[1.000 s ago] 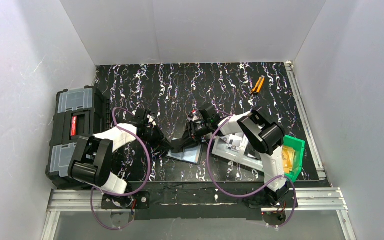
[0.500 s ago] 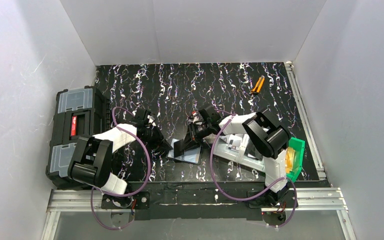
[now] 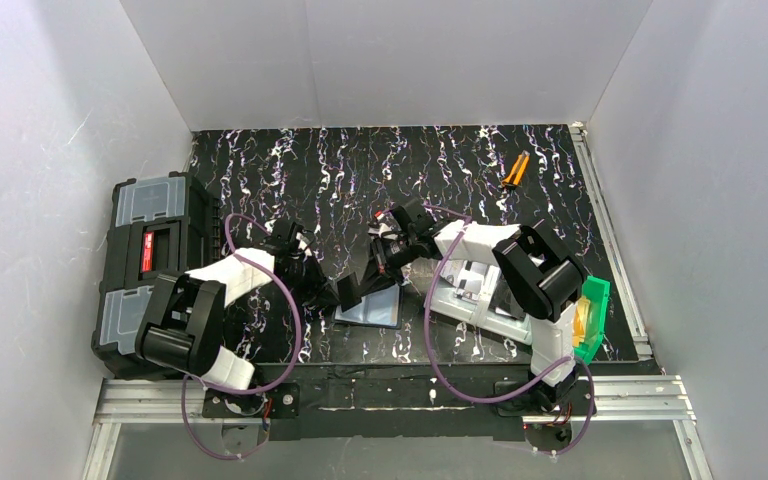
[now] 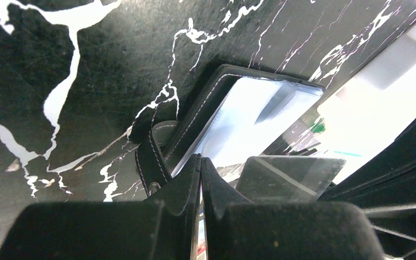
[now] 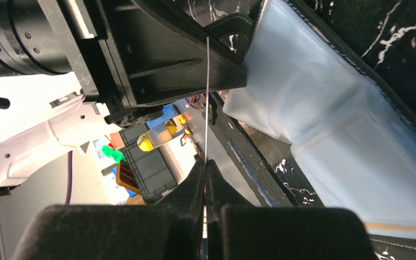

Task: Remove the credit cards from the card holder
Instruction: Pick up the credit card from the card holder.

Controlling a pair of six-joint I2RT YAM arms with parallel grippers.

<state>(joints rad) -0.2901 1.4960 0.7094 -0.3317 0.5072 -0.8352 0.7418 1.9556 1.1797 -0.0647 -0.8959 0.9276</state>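
Note:
The black card holder (image 3: 372, 310) lies open on the marbled table between the arms, its blue-grey inner pockets up (image 4: 249, 119) (image 5: 330, 108). My left gripper (image 3: 340, 292) is shut at its left edge, its jaws at the edge of a pocket. My right gripper (image 3: 392, 255) is shut on a thin card (image 5: 207, 97), seen edge-on and reaching toward the left gripper. From above the card shows as a dark slanted sheet (image 3: 368, 280) rising off the holder. In the left wrist view it is a dark glossy rectangle (image 4: 292, 179). No orange-tan card shows.
A big black toolbox (image 3: 145, 260) stands at the left table edge. A grey bin (image 3: 475, 295) and a green bin (image 3: 590, 310) sit at the right, under the right arm. A small orange-handled tool (image 3: 515, 170) lies at the far right. White walls surround the table.
My right gripper has closed on the card. My left gripper has barely moved, still shut at the holder's edge.

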